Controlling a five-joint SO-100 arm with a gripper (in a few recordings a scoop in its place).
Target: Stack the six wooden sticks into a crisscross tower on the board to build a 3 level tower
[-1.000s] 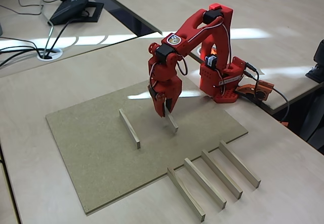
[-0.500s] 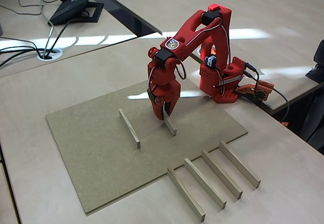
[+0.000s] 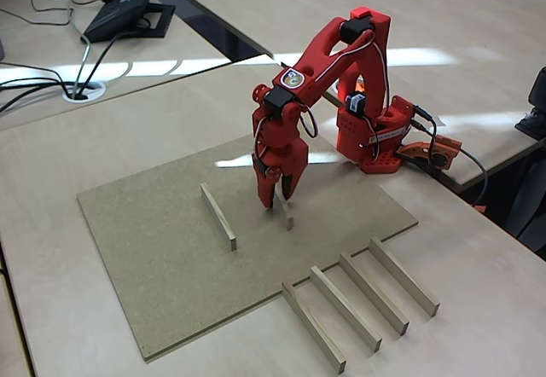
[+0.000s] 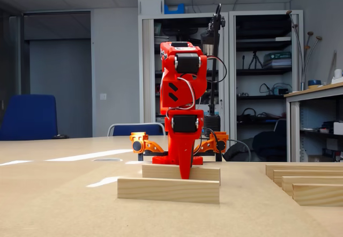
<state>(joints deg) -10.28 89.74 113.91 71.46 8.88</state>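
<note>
On the board lie two of the wooden sticks, roughly parallel. The left stick lies free; in the low fixed view it is the near one. My red gripper points straight down over the right stick, its fingers slightly parted and straddling the stick's far half. That stick stands on its narrow edge on the board, with the gripper reaching down to it. Several more sticks lie side by side on the pale table, right of the board. No tower stands.
The arm's red base is clamped behind the board's far right corner, with an orange part and a cable beside it. A desk phone and cables lie on the far left table. The loose sticks lie at the right.
The gripper has moved down a little towards the right stick. The stick's near end has moved only slightly. The other sticks are unmoved.
</note>
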